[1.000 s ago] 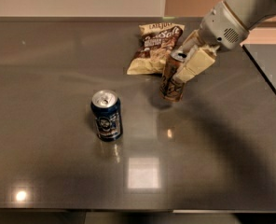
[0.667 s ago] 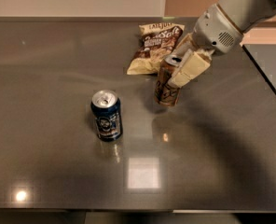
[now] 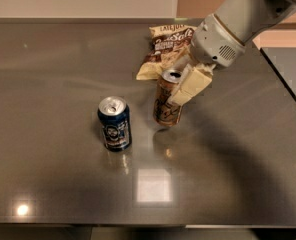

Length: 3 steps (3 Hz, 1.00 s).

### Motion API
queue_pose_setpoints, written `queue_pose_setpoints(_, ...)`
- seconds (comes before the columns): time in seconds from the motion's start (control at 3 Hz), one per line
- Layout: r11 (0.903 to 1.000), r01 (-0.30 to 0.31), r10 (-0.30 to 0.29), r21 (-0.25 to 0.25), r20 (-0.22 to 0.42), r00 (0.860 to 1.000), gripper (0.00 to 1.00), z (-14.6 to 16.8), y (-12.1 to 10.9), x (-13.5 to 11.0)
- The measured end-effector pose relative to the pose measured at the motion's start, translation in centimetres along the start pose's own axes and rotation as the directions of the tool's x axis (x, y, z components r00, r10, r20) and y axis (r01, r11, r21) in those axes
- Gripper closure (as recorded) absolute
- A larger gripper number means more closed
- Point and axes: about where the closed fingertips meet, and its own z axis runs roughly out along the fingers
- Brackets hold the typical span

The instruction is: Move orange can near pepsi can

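The grey, glossy table (image 3: 53, 69) fills nearly the whole view, and it carries 1 square patch of reflected light near its front edge and 1 small round glint at the front left. A second dark surface (image 3: 290, 71) shows at the right edge, set apart from the table by a thin seam.

The robot's 1 arm (image 3: 238, 21), pale grey and thick, comes in from the upper right corner and slopes down toward the middle of the table. Its shadow spreads dark across the table's right half.

A crumpled snack bag (image 3: 165, 46), brown and cream with printed lettering, lies at the back of the table, just beyond the arm's wrist and partly hidden by it.

The gripper (image 3: 177, 90) sits at the arm's lower end, right of the table's centre and in front of the bag. It is clamped around the upper part of the orange can (image 3: 165, 109). 1 cream-coloured finger (image 3: 192, 84) presses flat on the can's right side, while the other finger is hidden behind the can.

The orange can has a tan-brown body, dark scribbled markings and a silver top with an open mouth, and it leans slightly. Whether its base touches the table cannot be told, though a faint reflection lies just under it.

The pepsi can (image 3: 114, 124) stands upright on the table to the left of the orange can and a little nearer the front. It is dark blue, with a round pale logo and a silver top. The 2 cans are near each other and not touching.
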Motion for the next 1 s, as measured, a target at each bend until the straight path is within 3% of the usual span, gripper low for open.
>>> queue_pose_setpoints(1.0,0.9924,0.113,-0.113,-0.049,-0.009,0.994,1.0,2.9,2.4,-1.6)
